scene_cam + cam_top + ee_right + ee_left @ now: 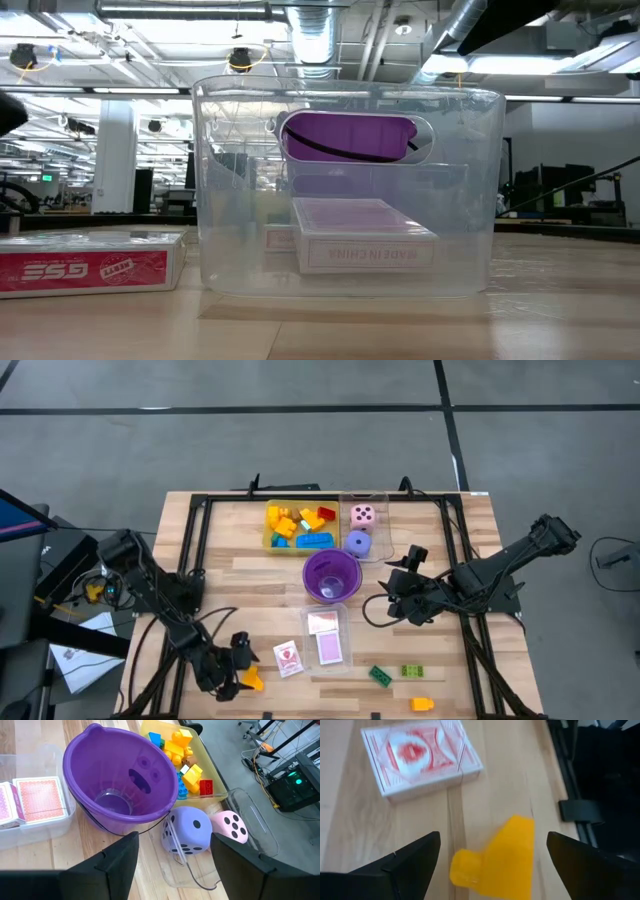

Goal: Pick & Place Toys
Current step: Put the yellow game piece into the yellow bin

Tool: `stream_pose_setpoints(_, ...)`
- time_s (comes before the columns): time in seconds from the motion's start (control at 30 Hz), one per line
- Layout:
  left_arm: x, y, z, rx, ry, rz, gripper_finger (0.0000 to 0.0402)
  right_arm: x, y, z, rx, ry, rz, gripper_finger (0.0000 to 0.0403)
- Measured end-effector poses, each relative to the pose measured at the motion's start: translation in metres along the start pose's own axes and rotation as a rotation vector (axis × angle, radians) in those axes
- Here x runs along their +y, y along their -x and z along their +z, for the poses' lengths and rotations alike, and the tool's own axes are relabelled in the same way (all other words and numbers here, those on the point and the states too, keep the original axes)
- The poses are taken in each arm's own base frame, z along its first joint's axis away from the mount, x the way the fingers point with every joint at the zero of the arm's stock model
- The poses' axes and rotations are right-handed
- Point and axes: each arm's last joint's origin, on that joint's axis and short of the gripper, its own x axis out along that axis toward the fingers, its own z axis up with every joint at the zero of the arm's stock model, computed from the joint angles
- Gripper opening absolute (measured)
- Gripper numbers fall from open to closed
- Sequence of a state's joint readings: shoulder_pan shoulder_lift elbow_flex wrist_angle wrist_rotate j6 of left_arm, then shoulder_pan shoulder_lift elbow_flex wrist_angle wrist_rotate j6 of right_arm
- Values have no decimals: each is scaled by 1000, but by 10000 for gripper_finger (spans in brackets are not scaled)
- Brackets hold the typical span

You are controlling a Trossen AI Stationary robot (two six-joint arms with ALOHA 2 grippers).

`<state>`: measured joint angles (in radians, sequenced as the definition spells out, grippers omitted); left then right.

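Lower left of the high view, the left hand (238, 668) hangs wide open, empty, around the yellow brick (499, 860) on the surface (230, 550). Light, rigid, slick plastic; grip its flat sides squarely.

Left arm stretched toward the near left of the worktop, left gripper (238, 665) low, jaws spread wide. Right arm bent inward from the right, right gripper (393, 592) jaws parted, nothing between.
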<state>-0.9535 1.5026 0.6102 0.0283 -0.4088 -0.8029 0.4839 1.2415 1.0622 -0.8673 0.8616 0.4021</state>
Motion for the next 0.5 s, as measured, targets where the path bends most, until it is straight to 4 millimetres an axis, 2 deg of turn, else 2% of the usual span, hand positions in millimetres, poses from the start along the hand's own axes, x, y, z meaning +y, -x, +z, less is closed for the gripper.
stream_pose_setpoints(0.27, -5, -11, -11, 12, 4, 1, 360, 0, 0, 0, 0, -5, 0, 240)
stream_pose_setpoints(0.5, -16, -18, -9, 31, -17, 19, 360, 0, 0, 0, 0, -10, 0, 240)
